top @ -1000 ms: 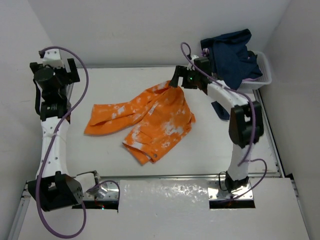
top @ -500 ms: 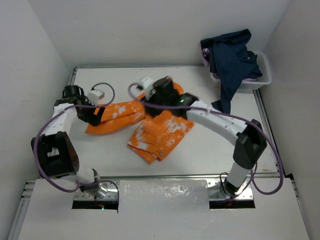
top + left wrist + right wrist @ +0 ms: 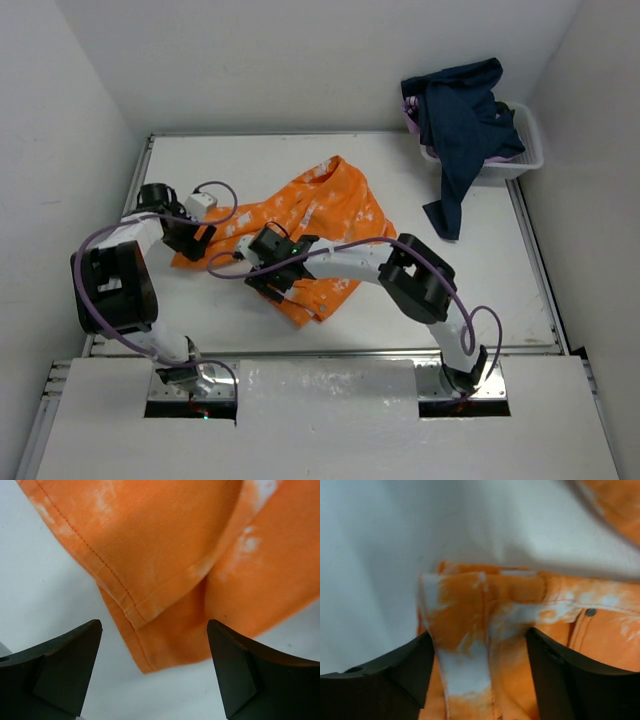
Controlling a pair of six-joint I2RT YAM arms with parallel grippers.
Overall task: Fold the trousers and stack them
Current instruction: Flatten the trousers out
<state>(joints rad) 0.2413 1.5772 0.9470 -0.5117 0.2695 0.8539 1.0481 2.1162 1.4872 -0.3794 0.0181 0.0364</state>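
White table [image 3: 480, 290] between white walls carries the trousers [image 3: 310, 215], crumpled near its middle. At their left end, the left gripper [image 3: 190, 240] hovers over a leg cuff [image 3: 145, 625] with its fingers wide apart. The right gripper [image 3: 272, 272] sits at the near waistband [image 3: 485, 595], fingers spread wide with the cloth between them. A basket [image 3: 530, 150] in the far right corner holds dark blue clothes [image 3: 465, 110].
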